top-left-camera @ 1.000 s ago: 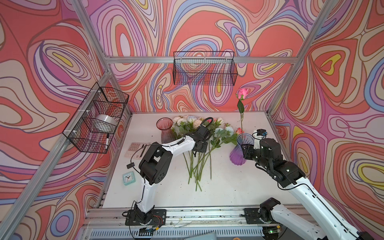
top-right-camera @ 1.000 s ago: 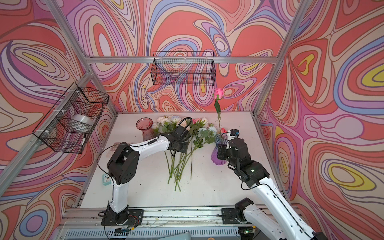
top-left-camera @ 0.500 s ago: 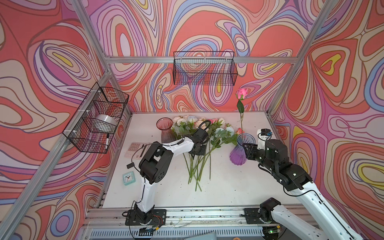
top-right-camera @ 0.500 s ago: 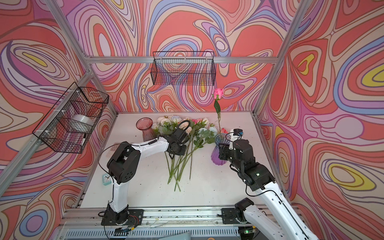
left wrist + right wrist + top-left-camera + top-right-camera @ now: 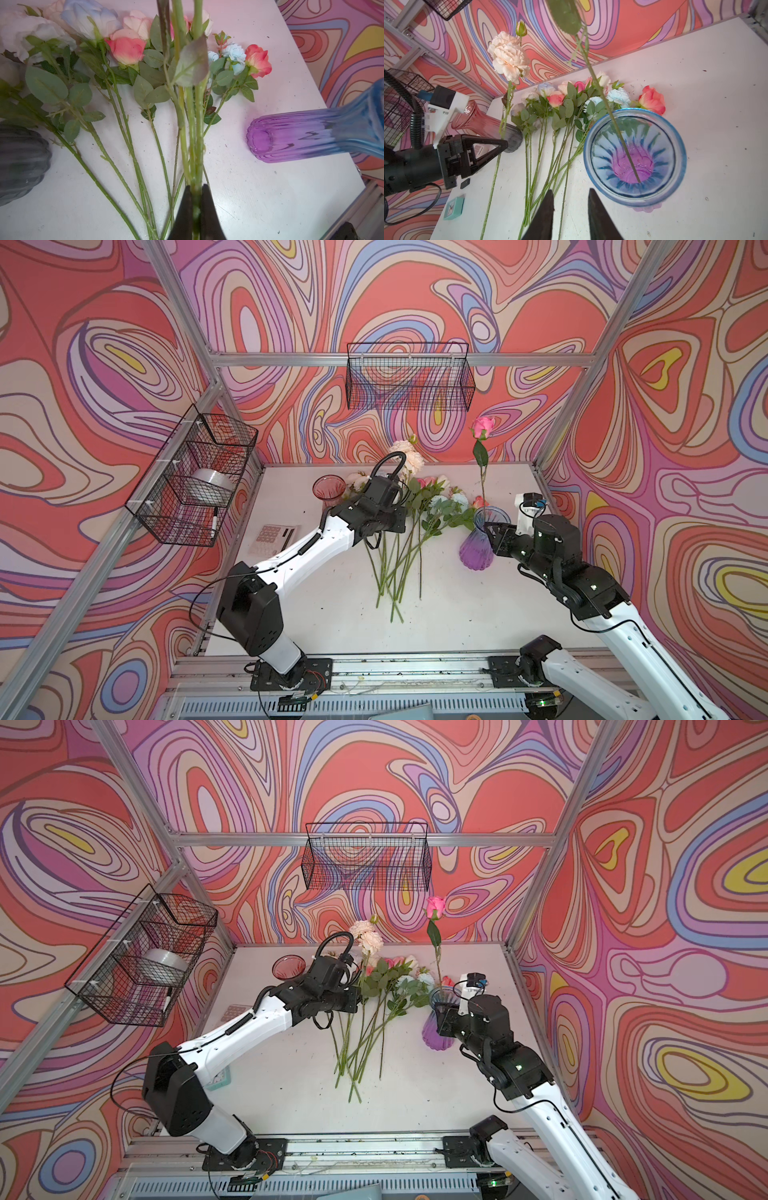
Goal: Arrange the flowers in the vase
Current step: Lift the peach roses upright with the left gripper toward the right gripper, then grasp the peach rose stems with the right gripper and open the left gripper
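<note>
One white table [image 5: 457,614] sits framed by aluminium posts [image 5: 559,423]; its six o'clock edge lies bare, giving open room to move. Most flowers [image 5: 415,510] fan flat at centre, with soft blooms toward twelve o'clock and thin green stems converging toward six. At their three o'clock stands the ribbed glass vase [image 5: 478,547], purple at the base with a flared blue rim, and a pink rose [image 5: 482,427] upright inside. Left fingers [image 5: 185,207] pinch the stem of a ruffled cream flower [image 5: 508,54], held up above the pile. Right fingers [image 5: 544,212] stand parted, holding nothing, just beside the vase rim.
</note>
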Controlling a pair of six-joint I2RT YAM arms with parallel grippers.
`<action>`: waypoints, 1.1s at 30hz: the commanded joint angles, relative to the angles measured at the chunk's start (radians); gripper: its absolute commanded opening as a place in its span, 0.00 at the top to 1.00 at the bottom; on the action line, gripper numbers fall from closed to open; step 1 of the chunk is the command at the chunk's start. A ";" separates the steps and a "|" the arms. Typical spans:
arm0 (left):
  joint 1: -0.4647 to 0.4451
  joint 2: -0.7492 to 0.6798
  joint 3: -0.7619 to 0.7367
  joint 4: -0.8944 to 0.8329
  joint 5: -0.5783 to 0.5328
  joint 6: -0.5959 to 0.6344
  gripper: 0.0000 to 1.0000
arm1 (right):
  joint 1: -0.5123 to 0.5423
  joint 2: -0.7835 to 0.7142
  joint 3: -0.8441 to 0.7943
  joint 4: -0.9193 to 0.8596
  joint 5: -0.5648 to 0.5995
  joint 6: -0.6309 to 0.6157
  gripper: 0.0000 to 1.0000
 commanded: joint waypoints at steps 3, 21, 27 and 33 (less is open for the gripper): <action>-0.023 -0.229 -0.262 0.337 0.152 0.073 1.00 | 0.007 0.033 0.043 0.101 -0.275 0.020 0.55; -0.182 -0.287 -0.280 0.711 0.218 0.068 1.00 | 0.112 0.208 0.169 0.282 -0.462 0.030 0.44; -0.184 -0.279 -0.270 0.717 0.225 0.055 1.00 | 0.133 0.250 0.173 0.318 -0.427 0.025 0.58; -0.183 -0.289 -0.274 0.707 0.241 0.056 1.00 | 0.135 0.258 0.162 0.351 -0.377 0.027 0.77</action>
